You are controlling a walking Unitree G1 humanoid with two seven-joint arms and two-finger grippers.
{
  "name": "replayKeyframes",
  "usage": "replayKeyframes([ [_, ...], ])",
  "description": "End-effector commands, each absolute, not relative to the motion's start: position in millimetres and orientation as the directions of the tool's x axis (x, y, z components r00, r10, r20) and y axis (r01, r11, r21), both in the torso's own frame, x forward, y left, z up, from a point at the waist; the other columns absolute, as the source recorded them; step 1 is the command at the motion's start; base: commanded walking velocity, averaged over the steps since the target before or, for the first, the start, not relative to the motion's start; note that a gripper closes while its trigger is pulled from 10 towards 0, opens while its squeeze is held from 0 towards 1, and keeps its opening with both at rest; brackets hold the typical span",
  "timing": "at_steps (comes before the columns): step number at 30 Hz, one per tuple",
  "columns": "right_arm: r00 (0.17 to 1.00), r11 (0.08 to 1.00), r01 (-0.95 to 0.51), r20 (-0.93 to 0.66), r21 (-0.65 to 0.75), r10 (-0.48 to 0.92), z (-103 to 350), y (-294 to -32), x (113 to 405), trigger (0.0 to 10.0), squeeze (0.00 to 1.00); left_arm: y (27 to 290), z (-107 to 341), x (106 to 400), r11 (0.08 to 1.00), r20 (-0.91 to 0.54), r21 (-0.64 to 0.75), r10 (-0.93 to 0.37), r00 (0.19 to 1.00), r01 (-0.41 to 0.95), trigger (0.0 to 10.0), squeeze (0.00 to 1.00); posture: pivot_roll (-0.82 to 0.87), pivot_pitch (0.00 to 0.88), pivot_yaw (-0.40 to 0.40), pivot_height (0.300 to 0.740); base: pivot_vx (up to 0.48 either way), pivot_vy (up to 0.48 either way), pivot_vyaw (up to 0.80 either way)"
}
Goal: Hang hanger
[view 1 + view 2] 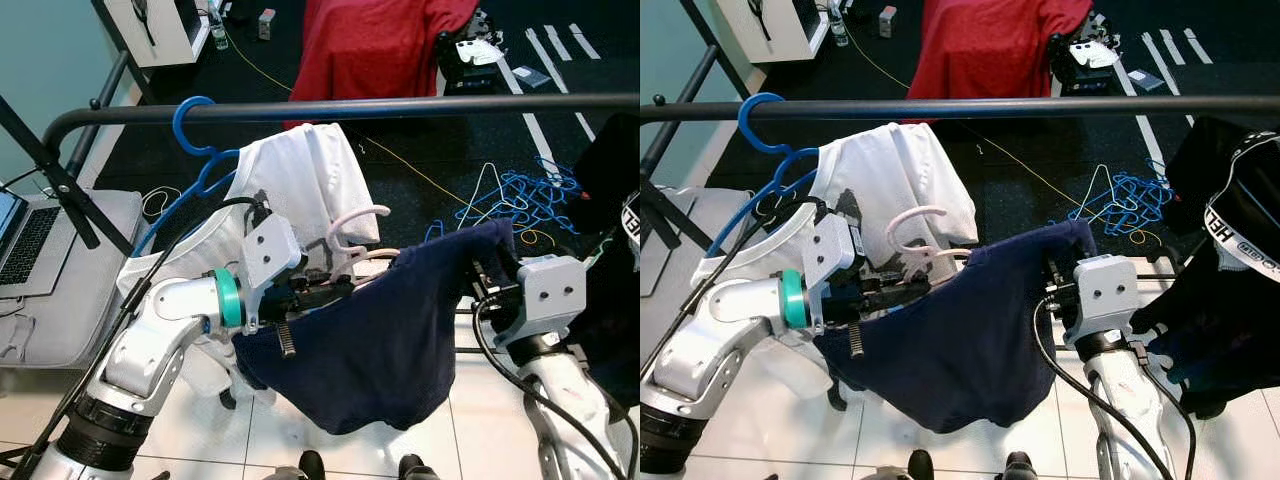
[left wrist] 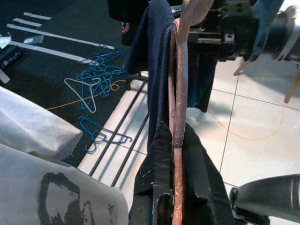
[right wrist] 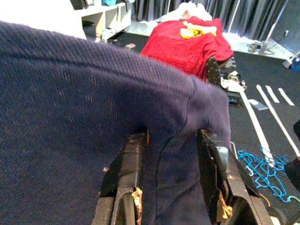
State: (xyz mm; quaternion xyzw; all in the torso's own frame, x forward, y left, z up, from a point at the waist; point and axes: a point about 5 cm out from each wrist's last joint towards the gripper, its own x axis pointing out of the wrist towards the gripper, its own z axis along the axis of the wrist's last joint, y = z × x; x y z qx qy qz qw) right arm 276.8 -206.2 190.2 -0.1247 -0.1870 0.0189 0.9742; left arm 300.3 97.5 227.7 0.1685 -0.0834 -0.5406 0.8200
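Two grippers are at one load below the clothes rail point(image 1: 400, 105). Our left gripper point(image 1: 318, 290) is clamped on the pink hanger point(image 1: 352, 232), its hook not yet on the rail. Our right gripper point(image 1: 484, 280) is open at the navy garment point(image 1: 380, 345) draped on that hanger. A white shirt point(image 1: 300, 180) on a blue hanger point(image 1: 190, 130) hangs on the rail just behind. Loose blue hangers point(image 1: 525, 195) lie on the dark floor beyond.
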Motion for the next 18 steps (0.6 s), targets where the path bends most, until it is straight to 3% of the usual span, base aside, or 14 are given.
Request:
replayKeyframes([
  [1, 0.931, 0.966, 0.022, 0.358, -0.258, 0.074, 186.5, -206.3, 272.6, 10.0, 0.0, 97.4, 223.5, 299.9, 0.35, -0.058, 0.375, -0.915, 0.399, 0.858, 10.0, 0.0, -0.27, 0.2, 0.186, 0.74, 0.0, 0.0, 0.0],
  [7, 0.935, 0.973, -0.001, 0.345, -0.231, 0.082, 182.9, -207.6, 273.2, 10.0, 0.0, 96.4, 224.4, 298.4, 0.342, -0.045, 0.362, -0.923, 0.383, 0.867, 10.0, 0.0, -0.28, 0.182, 0.186, 0.74, 0.0, 0.0, 0.0],
  [8, 0.936, 0.975, -0.01, 0.341, -0.221, 0.087, 181.7, -207.4, 274.2, 9.1, 0.0, 96.0, 225.2, 297.8, 0.34, -0.039, 0.359, -0.925, 0.378, 0.869, 10.0, 0.0, -0.28, 0.181, 0.185, 0.74, 0.0, 0.0, 0.0],
  [9, 0.937, 0.977, -0.023, 0.336, -0.21, 0.094, 180.6, -206.4, 275.9, 0.0, 0.0, 95.5, 226.4, 297.5, 0.339, -0.029, 0.356, -0.927, 0.373, 0.871, 10.0, 0.0, -0.28, 0.171, 0.178, 0.74, 0.0, 0.0, 0.0],
  [18, 0.941, 0.981, -0.084, 0.309, -0.176, 0.136, 174.3, -202.3, 282.1, 0.0, 0.0, 90.7, 228.7, 297.6, 0.372, 0.023, 0.351, -0.921, 0.389, 0.859, 10.0, 0.0, -0.29, 0.143, 0.134, 0.74, 0.0, 0.0, 0.0],
])
